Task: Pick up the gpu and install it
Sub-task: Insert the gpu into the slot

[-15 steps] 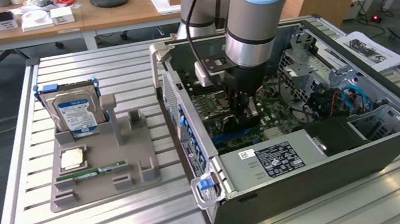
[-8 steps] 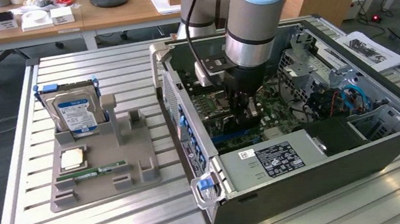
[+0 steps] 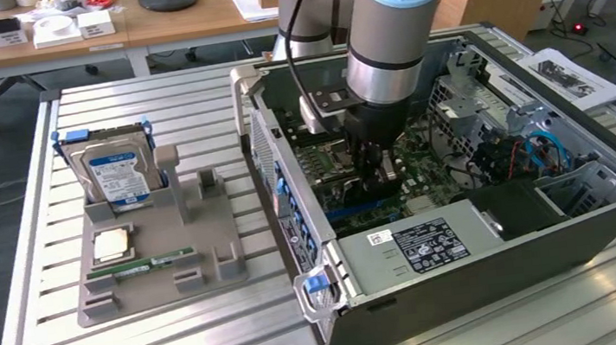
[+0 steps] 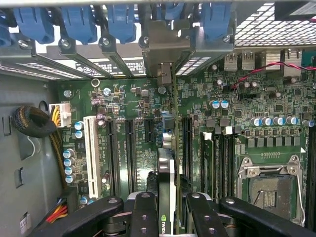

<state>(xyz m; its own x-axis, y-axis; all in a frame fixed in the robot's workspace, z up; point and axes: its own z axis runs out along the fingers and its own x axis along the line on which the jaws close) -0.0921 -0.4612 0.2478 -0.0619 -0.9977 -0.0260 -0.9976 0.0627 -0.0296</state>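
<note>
Gpu (image 4: 167, 187) stands edge-on inside the open computer case (image 3: 505, 263), clamped between the two fingers (image 4: 144, 212), which are closed on its flat faces near the end away from the case's rear wall. In the wrist view its thin edge runs straight out from the fingers toward that wall. Its long axis lies parallel to the dark expansion slots (image 4: 129, 148) on the motherboard (image 4: 247, 113). The card's metal bracket (image 4: 165, 44) sits at the rear openings, among the blue latches (image 4: 121, 19). Any slot directly beneath is hidden by the card itself, so I cannot tell whether its lower edge is seated or only hovering above the board.

In the exterior view the arm (image 3: 387, 50) reaches straight down into the case, which rests on the slatted bench (image 3: 188, 343).
</note>
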